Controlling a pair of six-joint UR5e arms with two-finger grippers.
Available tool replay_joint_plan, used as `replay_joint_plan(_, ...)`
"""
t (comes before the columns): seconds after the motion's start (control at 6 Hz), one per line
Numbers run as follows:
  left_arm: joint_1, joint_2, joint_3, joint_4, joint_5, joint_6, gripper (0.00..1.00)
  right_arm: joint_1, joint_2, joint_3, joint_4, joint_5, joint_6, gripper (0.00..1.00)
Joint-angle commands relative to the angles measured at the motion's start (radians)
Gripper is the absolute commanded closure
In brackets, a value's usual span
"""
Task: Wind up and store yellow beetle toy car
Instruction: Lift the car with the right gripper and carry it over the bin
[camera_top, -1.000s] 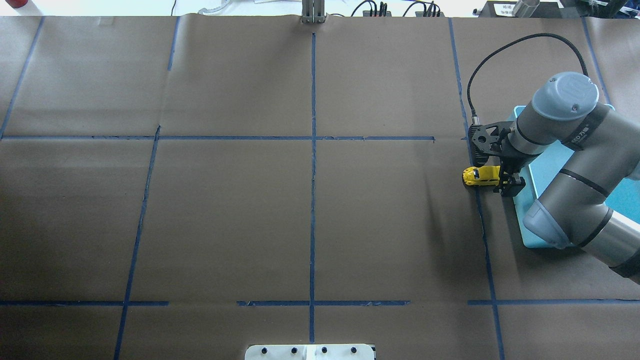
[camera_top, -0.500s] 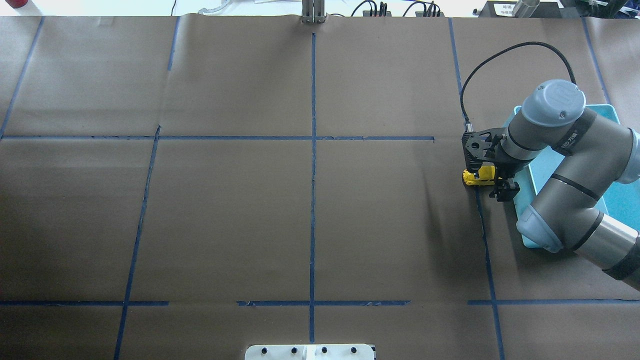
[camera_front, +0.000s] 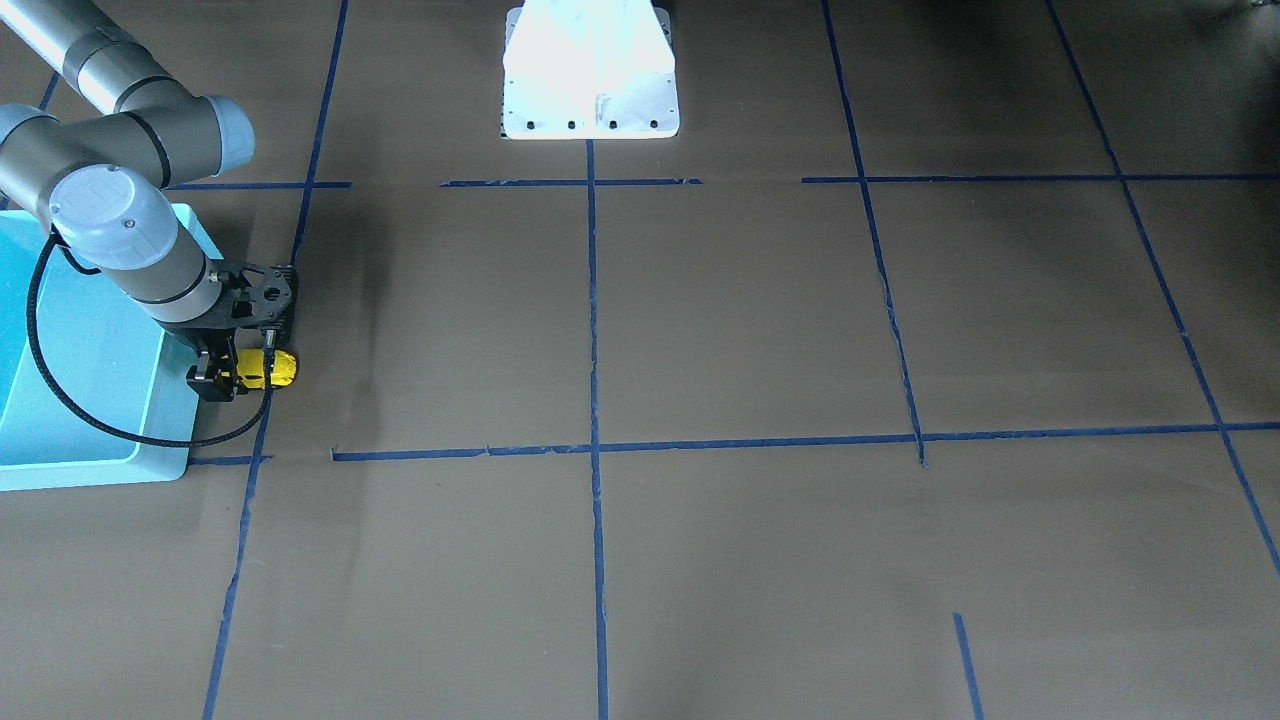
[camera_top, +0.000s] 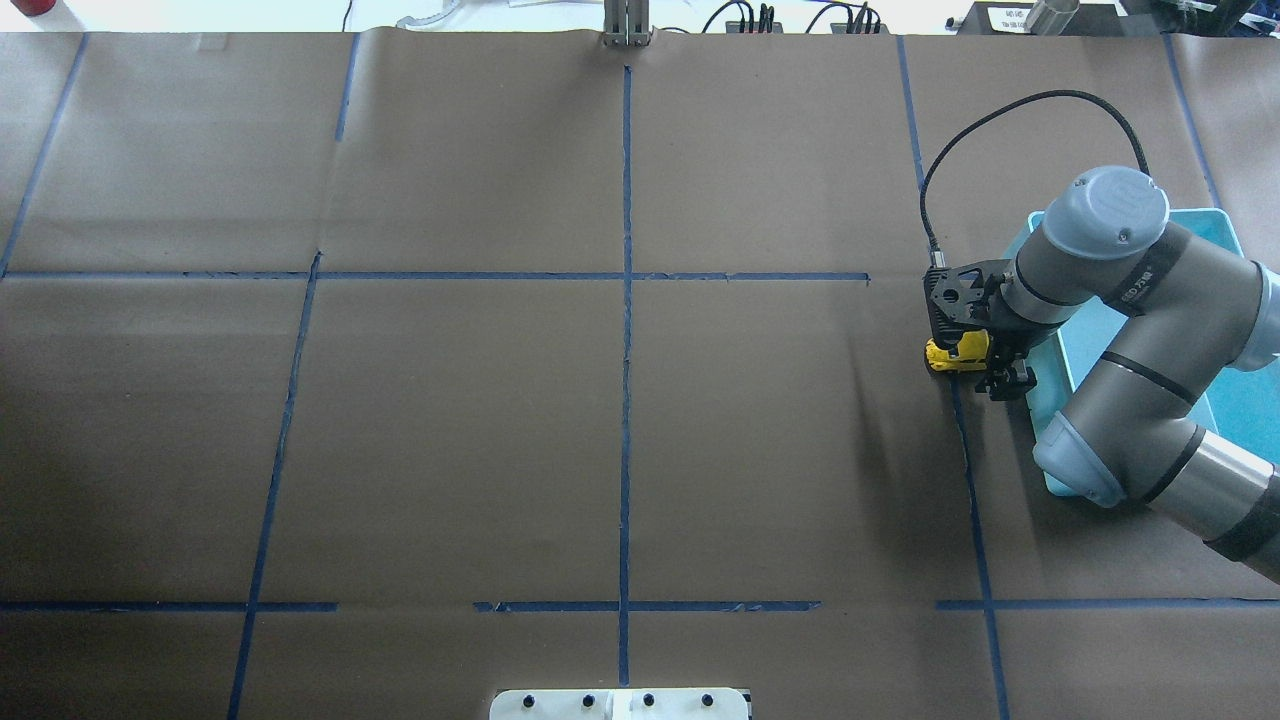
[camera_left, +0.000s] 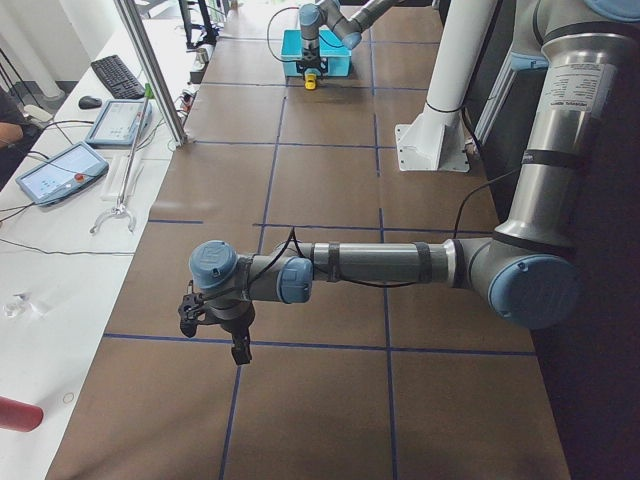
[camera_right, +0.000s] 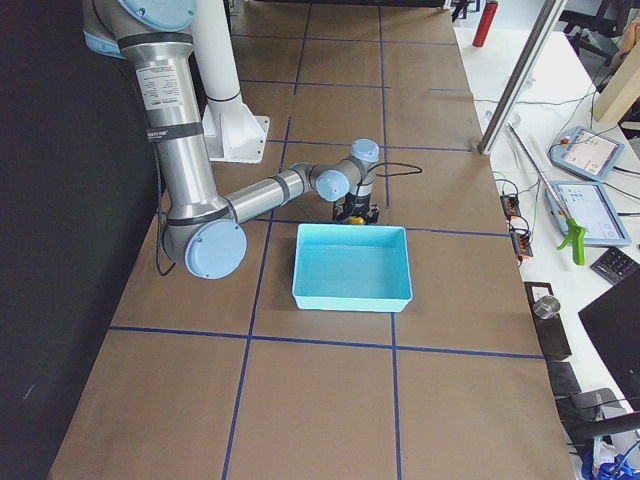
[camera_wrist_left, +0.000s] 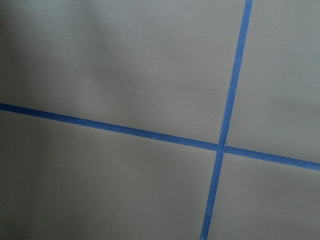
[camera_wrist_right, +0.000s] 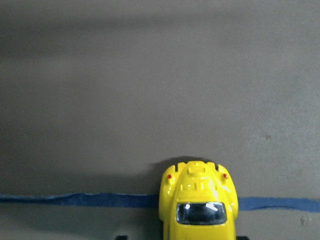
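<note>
The yellow beetle toy car (camera_top: 950, 356) stands on the brown paper on a blue tape line, just left of the light blue bin (camera_top: 1235, 400). It also shows in the front view (camera_front: 275, 368) and fills the bottom of the right wrist view (camera_wrist_right: 199, 205). My right gripper (camera_top: 992, 357) is low over the car's front half, one finger (camera_top: 1010, 381) on each side, with a gap still showing, so it is open. My left gripper (camera_left: 215, 325) hangs over bare paper far from the car, and it is open.
The bin (camera_front: 80, 400) is empty and lies under my right arm's wrist. The robot's white base (camera_front: 590, 80) is at the table's middle edge. Blue tape lines cross the brown paper. A cable loops from the right wrist.
My right gripper has moved lower over the car, now covering its front half. The car has stayed in place.
</note>
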Motion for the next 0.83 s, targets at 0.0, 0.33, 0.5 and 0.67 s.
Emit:
replay_joint_plan(0.0,-0.004,0.008,-0.002,-0.006,-0.02,0.001,0.0,-0.001,0.013,-0.018,0.037,0.003,-0.002,1.0)
replay_joint_plan(0.33,-0.004,0.011,-0.003,-0.012,-0.02,0.031,0.0,0.024,0.088,0.096,-0.15,0.014,0.001,1.0)
replay_joint_plan(0.5,-0.004,0.011,-0.002,-0.014,-0.02,0.097,0.0,0.051,0.152,0.154,-0.285,0.014,0.001,1.0)
replay_joint_plan(0.67,-0.004,0.01,-0.002,-0.012,-0.02,0.107,0.0,0.094,0.171,0.24,-0.404,0.02,0.001,1.0)
